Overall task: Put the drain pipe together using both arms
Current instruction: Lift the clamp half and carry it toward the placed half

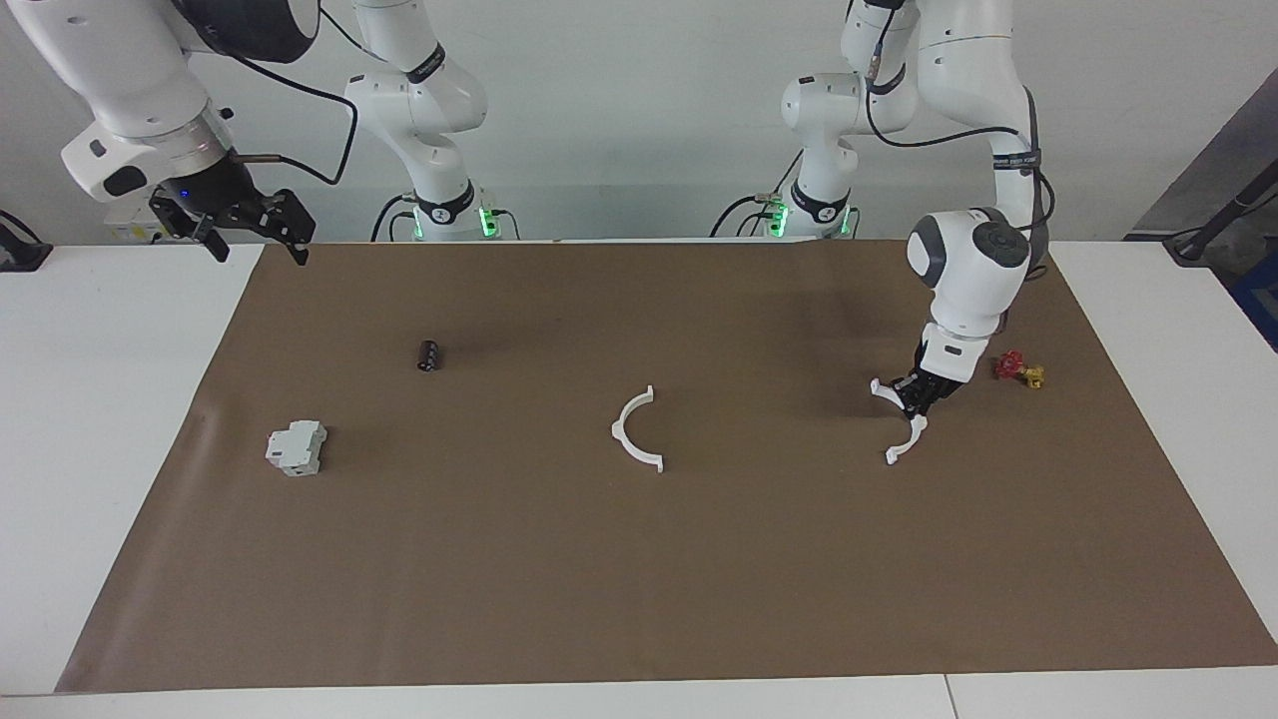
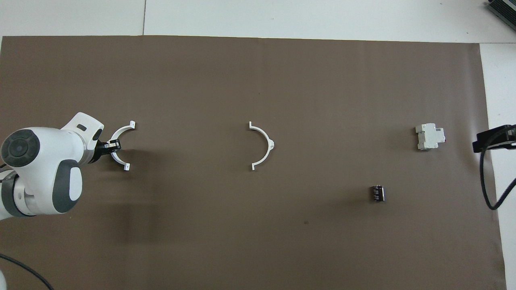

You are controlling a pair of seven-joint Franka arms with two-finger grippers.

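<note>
One white half-ring (image 1: 905,447) of the drain pipe lies on the brown mat toward the left arm's end of the table. My left gripper (image 1: 919,393) is down at it, its fingers closed on the middle of the arc; both show in the overhead view, the gripper (image 2: 109,146) and the half-ring (image 2: 119,130). The other half-ring (image 1: 619,435) lies alone at the middle of the mat (image 2: 269,146). My right gripper (image 1: 255,228) waits open and empty, raised over the mat's edge at the right arm's end (image 2: 492,139).
A grey-white boxy block (image 1: 297,447) (image 2: 430,137) and a small black cylinder (image 1: 429,355) (image 2: 377,192) lie toward the right arm's end. A small red and yellow part (image 1: 1018,371) lies beside the left gripper. The brown mat (image 1: 639,599) covers the white table.
</note>
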